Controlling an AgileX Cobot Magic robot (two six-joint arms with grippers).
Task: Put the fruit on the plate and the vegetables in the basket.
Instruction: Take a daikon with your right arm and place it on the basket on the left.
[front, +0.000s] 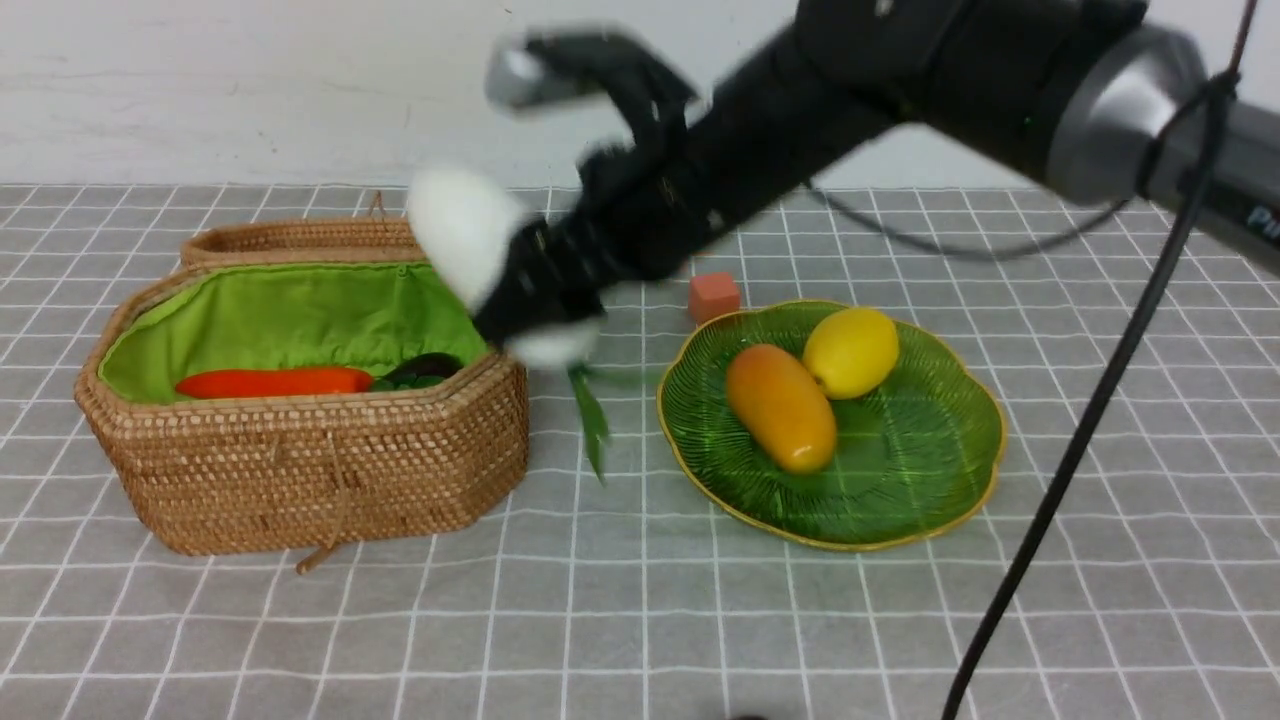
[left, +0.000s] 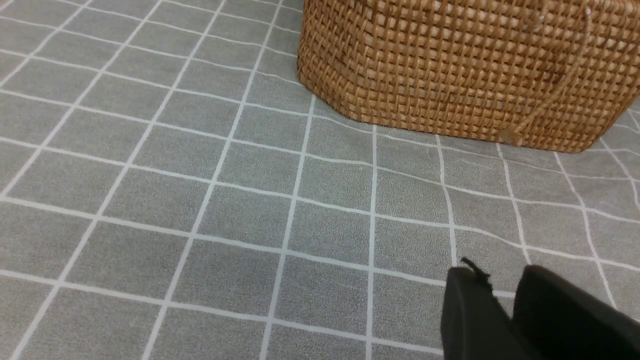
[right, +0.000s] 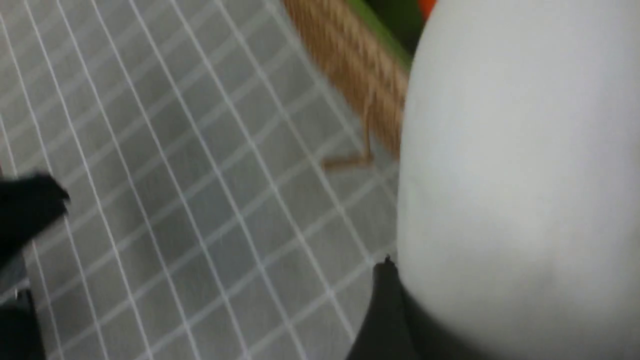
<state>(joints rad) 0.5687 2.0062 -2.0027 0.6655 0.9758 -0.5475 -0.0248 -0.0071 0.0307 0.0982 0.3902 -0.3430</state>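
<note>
From the front, the right end effector (front: 535, 300) grips the white radish (front: 462, 235) over the basket (front: 300, 480), at the end nearest the plate (front: 900, 500), ready to drop it beside the red vegetable (front: 275, 382); lemon (front: 850, 352) and mango (front: 782, 407) lie on the plate; left wrist view: the left end effector (left: 500, 274) waits low over the bench (left: 150, 200), almost closed, empty; right wrist view: the radish (right: 520, 175) fills the right part of the picture.

— What are you working over?
— A table, and you see only its grey cloth (front: 640, 620) with a white grid.
— And directly on it?
— Your woven basket (front: 300, 480) on the left with its lid (front: 300, 238) just behind. The green plate (front: 900, 450) is right, an orange cube (front: 713, 296) beside its far rim.
</note>
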